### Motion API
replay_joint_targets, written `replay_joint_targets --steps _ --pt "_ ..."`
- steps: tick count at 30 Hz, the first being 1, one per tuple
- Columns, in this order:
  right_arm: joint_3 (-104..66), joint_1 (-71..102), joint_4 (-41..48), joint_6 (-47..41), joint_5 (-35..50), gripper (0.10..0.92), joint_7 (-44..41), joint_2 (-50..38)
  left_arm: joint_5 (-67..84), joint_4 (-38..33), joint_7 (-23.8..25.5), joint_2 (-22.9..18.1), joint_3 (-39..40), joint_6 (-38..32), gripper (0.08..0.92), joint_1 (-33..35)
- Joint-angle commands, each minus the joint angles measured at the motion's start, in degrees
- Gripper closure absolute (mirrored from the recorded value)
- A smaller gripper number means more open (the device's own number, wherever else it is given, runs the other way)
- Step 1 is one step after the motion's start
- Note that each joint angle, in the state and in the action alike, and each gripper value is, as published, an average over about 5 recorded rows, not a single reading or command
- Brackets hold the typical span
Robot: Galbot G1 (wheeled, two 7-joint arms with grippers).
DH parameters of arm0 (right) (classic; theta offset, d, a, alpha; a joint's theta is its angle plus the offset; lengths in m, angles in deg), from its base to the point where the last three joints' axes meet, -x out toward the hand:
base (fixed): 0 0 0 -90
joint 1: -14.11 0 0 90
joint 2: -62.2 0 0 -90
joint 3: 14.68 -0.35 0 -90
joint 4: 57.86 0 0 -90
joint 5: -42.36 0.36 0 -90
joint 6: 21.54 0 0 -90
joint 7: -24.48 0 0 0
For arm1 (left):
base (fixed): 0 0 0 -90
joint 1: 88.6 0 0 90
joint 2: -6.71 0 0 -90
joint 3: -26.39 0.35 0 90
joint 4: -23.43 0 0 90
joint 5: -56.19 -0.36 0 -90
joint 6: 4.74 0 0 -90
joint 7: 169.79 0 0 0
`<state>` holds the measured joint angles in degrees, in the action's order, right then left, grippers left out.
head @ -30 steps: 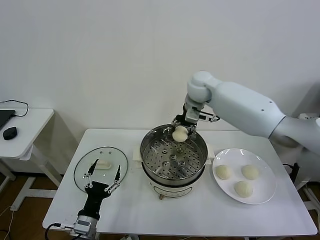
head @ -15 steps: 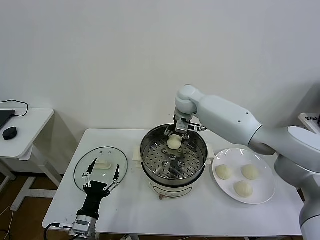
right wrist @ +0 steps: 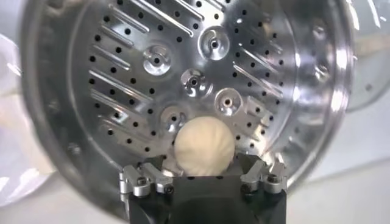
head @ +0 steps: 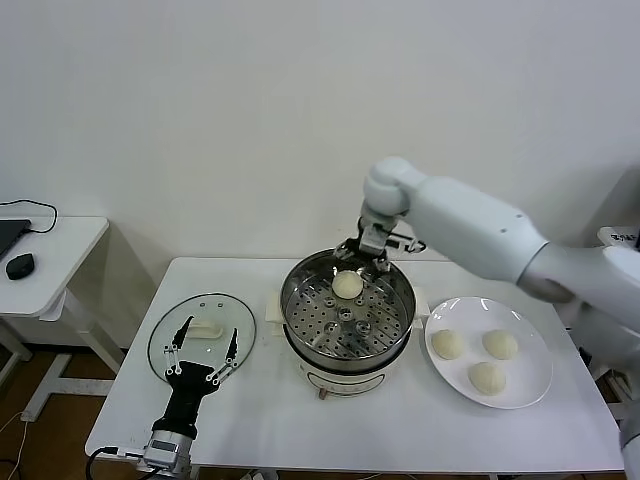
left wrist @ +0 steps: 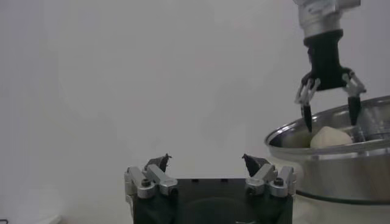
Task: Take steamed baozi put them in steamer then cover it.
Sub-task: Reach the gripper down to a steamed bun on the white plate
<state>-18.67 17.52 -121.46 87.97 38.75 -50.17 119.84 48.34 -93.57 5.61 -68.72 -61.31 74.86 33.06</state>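
One baozi (head: 347, 285) (right wrist: 204, 146) (left wrist: 331, 137) lies on the perforated floor at the back of the steel steamer (head: 330, 328) (right wrist: 122, 73) (left wrist: 341, 173). My right gripper (head: 364, 261) (right wrist: 203, 162) (left wrist: 329, 114) hovers just above it, open, its fingers apart from the bun. Three more baozi (head: 446, 344) (head: 500, 343) (head: 487, 377) rest on the white plate (head: 522, 393) to the right. The glass cover (head: 215, 305) lies flat on the table to the left of the steamer. My left gripper (head: 212, 331) (left wrist: 207, 162) is open over its near edge, holding nothing.
A small white handle sticks out from the steamer toward the cover. A side table (head: 60, 250) with a mouse (head: 19, 265) stands to the far left. The table's front edge runs close below the plate and my left arm.
My right gripper has opened and let go of the baozi, which now rests on the steamer floor. The right arm has shifted above the pot. The left arm has not moved.
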Motion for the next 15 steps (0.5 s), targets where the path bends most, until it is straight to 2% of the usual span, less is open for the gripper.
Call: replay_joint_targets --steps 1,8,15 --pt "6.43 -7.69 -0.57 -18.86 18.31 0.203 -0.42 -10.82 -0.07 -0.10 0.01 0.07 0.13 0.01 0.177 -0.01" --pt "13.76 -4.48 0.19 -23.42 22.16 0.203 2.65 -17.92 -0.12 0.01 0.06 0.12 0.73 0.02 0.177 -0.31" --pt "15.80 2.87 -0.01 -24.34 21.46 0.203 6.31 -19.31 -0.14 0.09 0.05 0.06 0.99 0.16 0.177 -0.49"
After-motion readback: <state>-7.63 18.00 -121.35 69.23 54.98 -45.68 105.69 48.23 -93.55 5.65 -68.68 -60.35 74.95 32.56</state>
